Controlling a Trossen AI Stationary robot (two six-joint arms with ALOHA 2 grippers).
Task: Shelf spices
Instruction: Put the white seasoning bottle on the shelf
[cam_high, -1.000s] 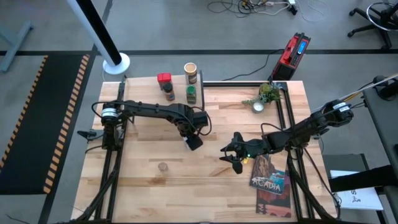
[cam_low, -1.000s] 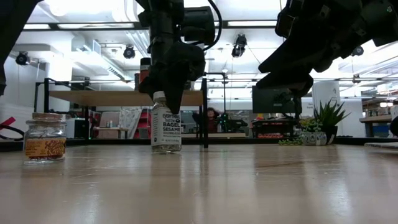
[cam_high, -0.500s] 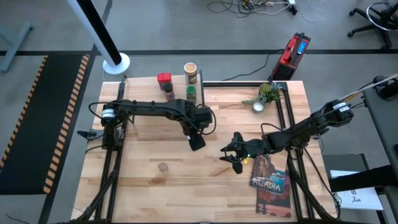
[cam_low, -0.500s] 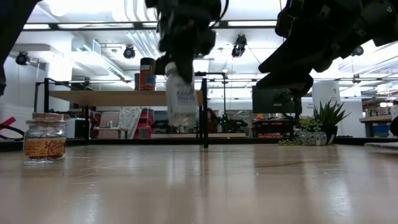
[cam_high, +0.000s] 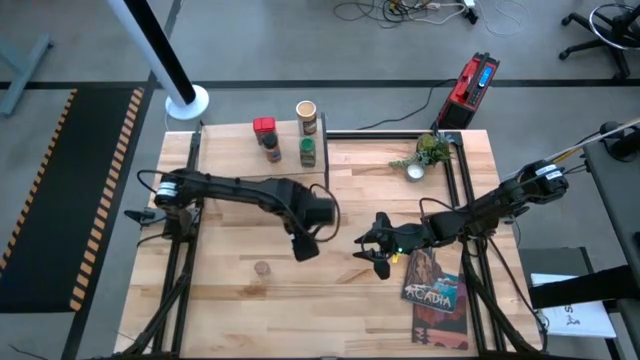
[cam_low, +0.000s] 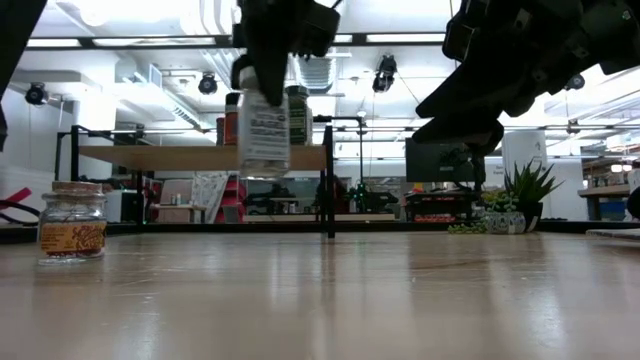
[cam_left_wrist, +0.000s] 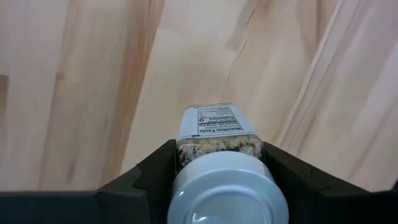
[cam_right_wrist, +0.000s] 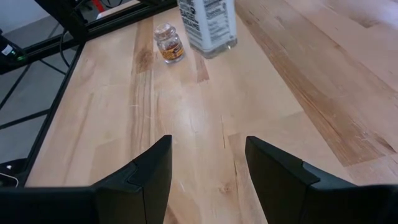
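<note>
My left gripper (cam_high: 303, 245) hangs over the middle of the table, shut on the white-capped clear jar (cam_low: 264, 120), which is well above the tabletop. On the shelf (cam_low: 200, 157) at the far left stand a red tin (cam_high: 264, 127), a tan canister (cam_high: 306, 113), a brown jar (cam_high: 272, 152) and a green-lidded jar (cam_high: 307, 152). A small cork-topped jar (cam_high: 262, 268) rests on its base on the table nearer the front. My right gripper (cam_high: 372, 247) hovers open right of centre, nothing between its fingers (cam_right_wrist: 149, 180). My left gripper pinches the clear jar's upper body just under the white cap (cam_left_wrist: 186, 146) between its two fingers (cam_left_wrist: 152, 171). The fingers come from above, pointing down. The jar hangs upright below them, lifted clear of the table.
A green plant in a dark pot (cam_high: 428, 153) stands at the far right. The "Acadia" book (cam_high: 435, 285) lies at the near right, close to my right gripper. Bare tabletop lies between the shelf and the held jar.
My left gripper has gone up with the clear jar, which stood on the table a second ago. The jar was tilted on the way and now hangs upright, higher. The gripper has also drifted toward the table's near edge.
</note>
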